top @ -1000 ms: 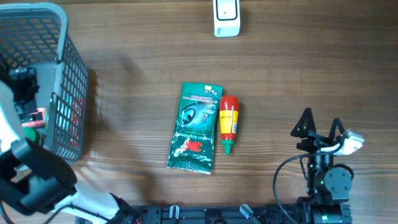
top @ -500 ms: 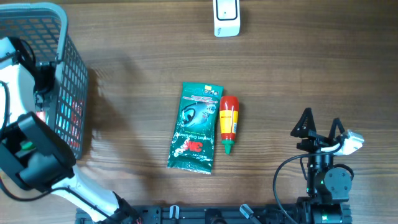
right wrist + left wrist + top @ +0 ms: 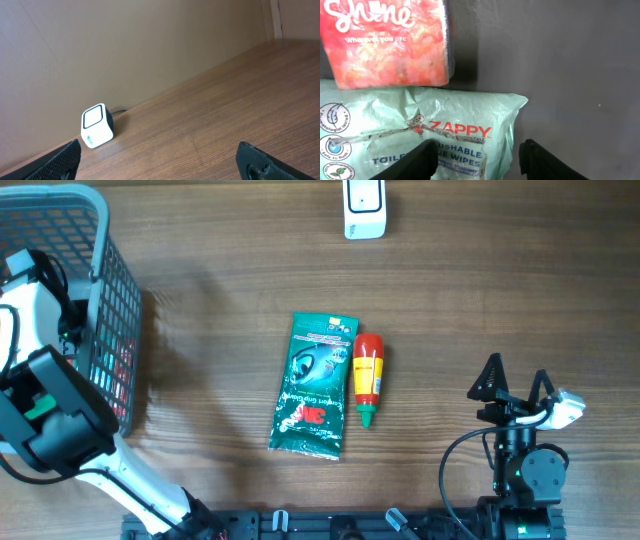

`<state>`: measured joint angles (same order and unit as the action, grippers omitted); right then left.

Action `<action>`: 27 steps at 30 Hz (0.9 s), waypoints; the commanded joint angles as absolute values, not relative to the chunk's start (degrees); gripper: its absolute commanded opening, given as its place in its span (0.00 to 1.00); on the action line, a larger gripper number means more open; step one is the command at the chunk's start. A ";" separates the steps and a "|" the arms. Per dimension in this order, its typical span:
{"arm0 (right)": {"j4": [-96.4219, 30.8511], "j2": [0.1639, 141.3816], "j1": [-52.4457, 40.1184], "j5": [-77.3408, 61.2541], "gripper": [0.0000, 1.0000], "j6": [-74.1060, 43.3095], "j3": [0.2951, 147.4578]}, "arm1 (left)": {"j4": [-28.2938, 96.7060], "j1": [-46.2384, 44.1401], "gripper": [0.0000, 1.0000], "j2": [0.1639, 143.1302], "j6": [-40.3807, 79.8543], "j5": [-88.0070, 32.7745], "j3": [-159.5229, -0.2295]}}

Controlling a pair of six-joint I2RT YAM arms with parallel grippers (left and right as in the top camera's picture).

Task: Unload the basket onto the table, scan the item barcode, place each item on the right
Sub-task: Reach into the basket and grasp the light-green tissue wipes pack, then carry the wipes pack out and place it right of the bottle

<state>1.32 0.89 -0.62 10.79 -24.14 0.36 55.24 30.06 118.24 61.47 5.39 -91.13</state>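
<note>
While my left arm reaches into the basket [image 3: 108, 275], neither gripper holds anything.
The left gripper [image 3: 479, 151] stands partly open astride the right edge of the Zappy wipes pack [image 3: 420, 125], which lies on the basket floor touching a red Shine pack [image 3: 385, 45]. The jaws have not closed on it. My right gripper [image 3: 157, 152] gapes wide and empty, well apart from the scanner [image 3: 364, 208], with only bare table between.
</note>
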 commanded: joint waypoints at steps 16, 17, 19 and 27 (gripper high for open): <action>1.45 0.54 -0.84 11.62 1.00 -24.14 0.30 | 69.63 33.36 0.04 119.07 57.08 5.41 -99.13; 1.45 0.54 -0.84 11.62 1.00 -24.14 0.32 | 70.89 33.74 0.04 117.91 55.83 4.71 -101.62; 1.45 0.54 -0.84 11.62 1.00 -24.14 0.30 | 74.00 34.46 0.04 115.31 55.22 3.66 -106.72; 1.45 0.54 -0.84 11.62 1.00 -24.16 0.32 | 75.07 34.61 0.04 99.46 52.86 -8.75 -113.71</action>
